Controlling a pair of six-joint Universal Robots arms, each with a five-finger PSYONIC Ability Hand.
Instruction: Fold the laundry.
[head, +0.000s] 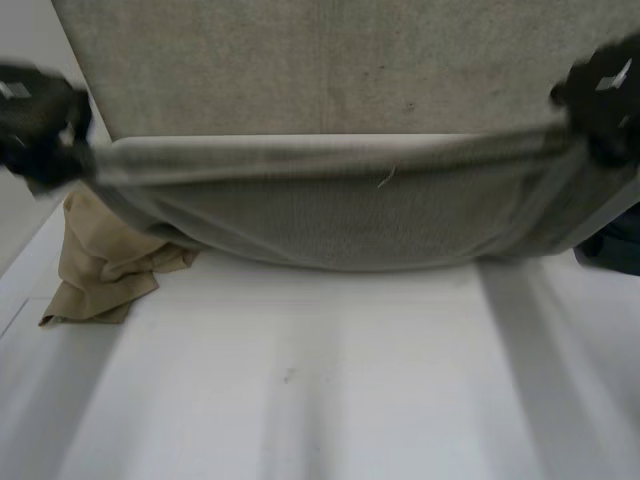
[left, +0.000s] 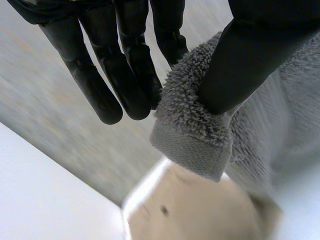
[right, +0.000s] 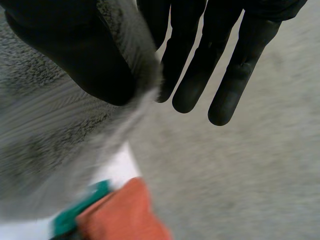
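Towel (head: 330, 205) stretched taut between left hand (head: 40, 125) and right hand (head: 600, 100), each pinching a corner, likely for an even fold

No text, label, brand, number or sign can be read: not on the towel (head: 330, 205), the cloth (head: 100, 270) or the desk (head: 300, 390).
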